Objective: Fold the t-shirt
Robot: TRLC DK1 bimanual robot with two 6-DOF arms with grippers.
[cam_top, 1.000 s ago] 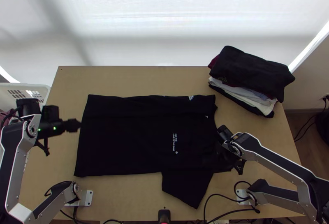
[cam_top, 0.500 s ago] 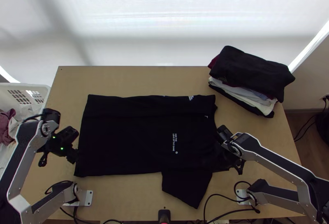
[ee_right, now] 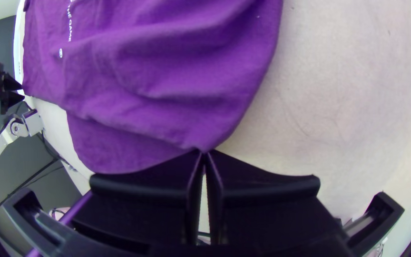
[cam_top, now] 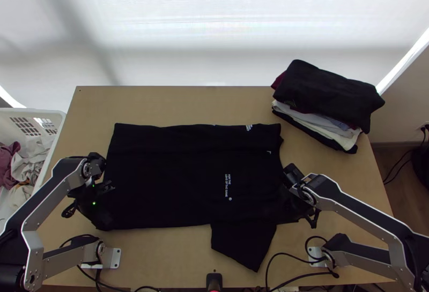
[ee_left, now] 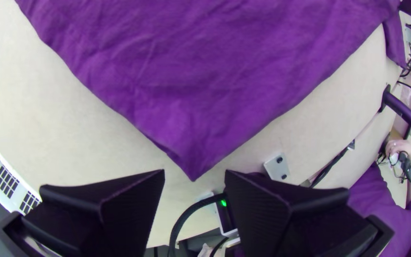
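The shirt (cam_top: pixel 166 179) lay on the table (cam_top: pixel 177 104) — far side (cam_top: pixel 187 137) apparently folded in, near side (cam_top: pixel 166 218) unfolded — left gripper (ee_left: pixel 195 171) apart at a hem corner (ee_left: pixel 194 162), right gripper (ee_right: pixel 204 151) clamped on the shoulder (ee_right: pixel 206 135).

The t-shirt (cam_top: pixel 166 179) is black with white lettering (cam_top: pixel 228 185), the basket (cam_top: pixel 40 112) white

Bright light glows off the white screen (cam_top: pixel 214 24) beyond the worktop (cam_top: pixel 177 104), soft grey shadows banding that screen! Both wrist views bend straight edges (corners falling dark).
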